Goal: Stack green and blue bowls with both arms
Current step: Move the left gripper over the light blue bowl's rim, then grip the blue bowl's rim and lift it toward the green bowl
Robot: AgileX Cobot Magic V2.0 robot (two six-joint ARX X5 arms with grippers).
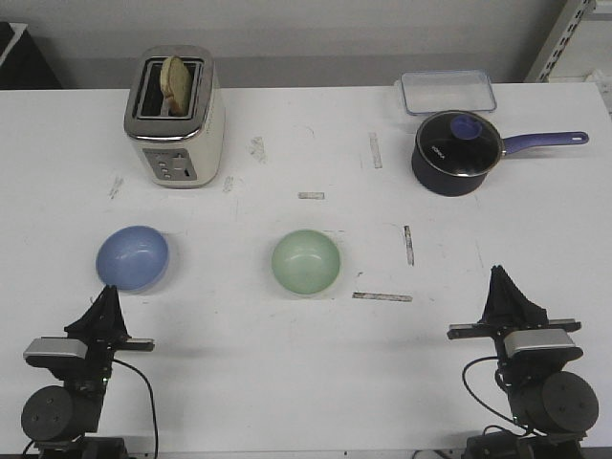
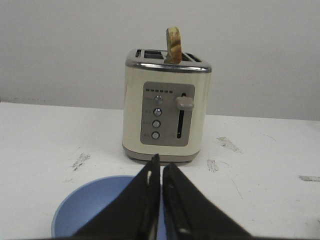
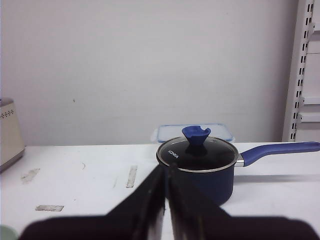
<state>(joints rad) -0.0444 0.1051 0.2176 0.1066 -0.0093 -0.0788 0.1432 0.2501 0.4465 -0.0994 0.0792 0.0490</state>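
Bowls, two, small and round, both upright on the white surface [image 1: 287, 382] and well apart from each other. Blue bowl [image 1: 132, 258]: left side, nearer than the toaster [image 1: 176, 117], just ahead of the left gripper [image 1: 107, 295]. Green bowl [image 1: 306, 262]: near the middle of the surface, between the two arms, touching nothing.

Left gripper: raised above the table at the near left edge, fingers together with only a thin slit between them, holding nothing. In the left wrist view its tip [image 2: 160, 162] points over the blue bowl [image 2: 85, 210] toward the toaster [image 2: 167, 107].

Right gripper [image 1: 500, 277]: raised above the table at the near right edge, fingers together, holding nothing, well apart from the green bowl. In the right wrist view its tip [image 3: 165, 170] points toward the saucepan [image 3: 197, 170]; a sliver of the green bowl [image 3: 6, 233] shows at the corner.

Toaster: cream and chrome, far left, one slice of bread [image 1: 176, 82] standing in a slot.

Saucepan [image 1: 457, 153]: dark, glass lid with blue knob, purple handle pointing right, far right of the surface.

Container [image 1: 448, 93]: clear, rectangular, blue-rimmed, just behind the saucepan.

Tape strips [image 1: 382, 296]: several worn pieces scattered on the surface.
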